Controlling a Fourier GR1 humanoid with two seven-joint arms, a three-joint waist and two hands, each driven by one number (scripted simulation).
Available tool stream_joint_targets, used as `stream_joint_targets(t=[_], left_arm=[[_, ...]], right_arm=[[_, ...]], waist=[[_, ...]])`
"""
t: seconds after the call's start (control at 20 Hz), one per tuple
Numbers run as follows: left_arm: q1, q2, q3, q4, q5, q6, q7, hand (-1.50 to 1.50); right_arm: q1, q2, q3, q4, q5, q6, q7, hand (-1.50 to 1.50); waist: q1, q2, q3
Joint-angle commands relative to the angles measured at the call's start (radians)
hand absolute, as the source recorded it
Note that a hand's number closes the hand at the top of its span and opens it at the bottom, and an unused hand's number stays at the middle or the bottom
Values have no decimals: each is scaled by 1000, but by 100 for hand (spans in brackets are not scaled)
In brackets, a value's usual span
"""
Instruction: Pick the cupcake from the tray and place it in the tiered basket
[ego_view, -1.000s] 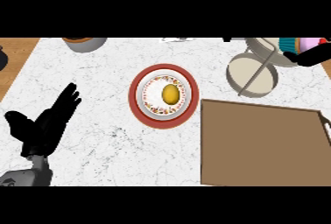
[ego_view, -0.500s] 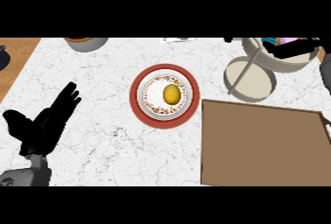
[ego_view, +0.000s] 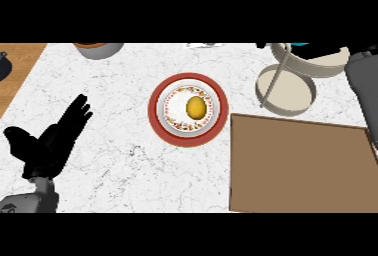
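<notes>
One red-rimmed plate (ego_view: 188, 109) sits near the middle of the worktop (ego_view: 125, 165), carrying one yellow, egg-shaped item (ego_view: 195, 107). One brown tray (ego_view: 299, 167) fills the worktop's near right corner. One tiered basket (ego_view: 295, 75), with two round tiers, stands at the far right corner. One grey bowl (ego_view: 98, 49) is cut off at the far edge, and one dark object (ego_view: 4, 65) shows at the far left edge. One black hand (ego_view: 46, 145) shows at the near left corner.
</notes>
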Motion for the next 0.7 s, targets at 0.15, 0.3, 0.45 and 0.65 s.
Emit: stream_joint_targets(t=[0.15,0.3,0.45,0.65], left_arm=[[-26,2,16,18,0,-9,3,0],[28,-30,-13,-2,-25,10,-18,0],[-9,-12,4,-38,7,3,61,0],[28,-32,-5,-7,-31,17,-20,0]], right_arm=[[-42,29,-86,68,-92,19,-11,-150],[-105,55,-143,78,-153,16,59,-150],[-75,34,-221,68,-239,44,31,-150],[-82,-71,-339,85,-364,155,33,-150]], waist=[[0,6,1],[9,6,1],[-1,2,2],[-6,3,2]])
